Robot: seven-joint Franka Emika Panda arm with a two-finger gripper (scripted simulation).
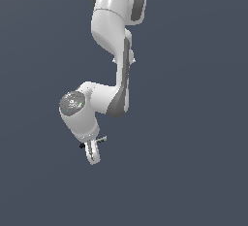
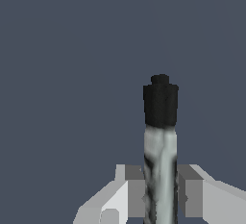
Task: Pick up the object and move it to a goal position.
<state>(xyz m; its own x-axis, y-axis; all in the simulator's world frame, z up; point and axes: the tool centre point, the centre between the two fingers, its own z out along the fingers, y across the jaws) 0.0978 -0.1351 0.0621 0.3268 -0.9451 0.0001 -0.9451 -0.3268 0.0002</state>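
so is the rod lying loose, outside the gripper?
No. In the wrist view the rod sits clamped between the two fingers of the gripper, black tip sticking out past them.

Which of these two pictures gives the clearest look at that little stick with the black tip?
The wrist view. There the rod is large, its grey shaft sitting between the gripper fingers and its black tip jutting past them. In the exterior view the rod is only a thin sliver crossing the gripper below the arm.

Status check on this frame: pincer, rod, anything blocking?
Pincer shut on rod. Rod's black tip sticks out past the fingers. No obstruction in view.
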